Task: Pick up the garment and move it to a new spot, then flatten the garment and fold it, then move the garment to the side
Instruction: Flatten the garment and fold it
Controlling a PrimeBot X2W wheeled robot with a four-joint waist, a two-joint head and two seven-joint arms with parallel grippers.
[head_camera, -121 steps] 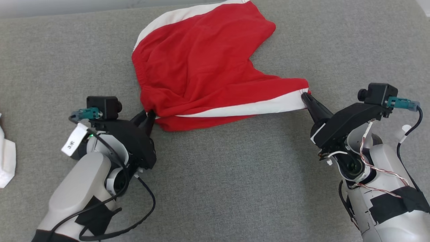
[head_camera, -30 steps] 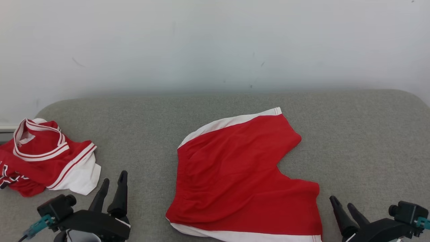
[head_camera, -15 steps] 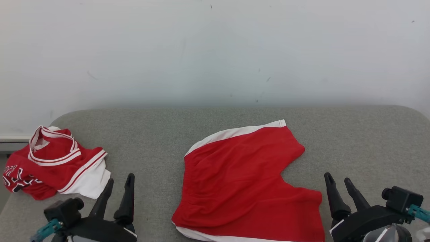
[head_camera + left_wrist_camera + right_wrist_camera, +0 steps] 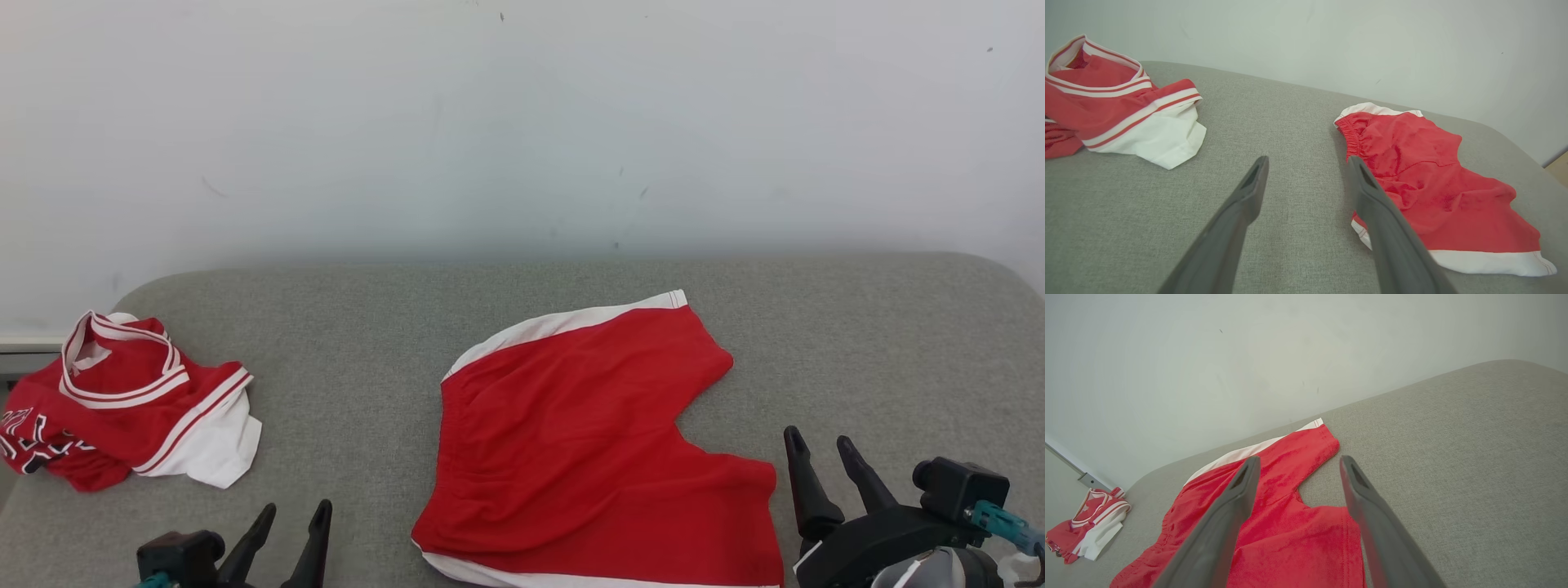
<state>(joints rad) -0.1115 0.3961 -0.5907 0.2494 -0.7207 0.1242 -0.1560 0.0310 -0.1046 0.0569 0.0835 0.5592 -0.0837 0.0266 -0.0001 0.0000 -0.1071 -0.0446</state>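
The shorts (image 4: 588,441) are lying spread on the grey cushion (image 4: 882,343), between the two grippers. The left gripper (image 4: 297,506) and right gripper (image 4: 816,436) are both hovering wide open, gripping nothing. A crumpled jersey (image 4: 122,400) is lying at the far left.

One pair of shorts (image 4: 588,441), one jersey (image 4: 122,392)
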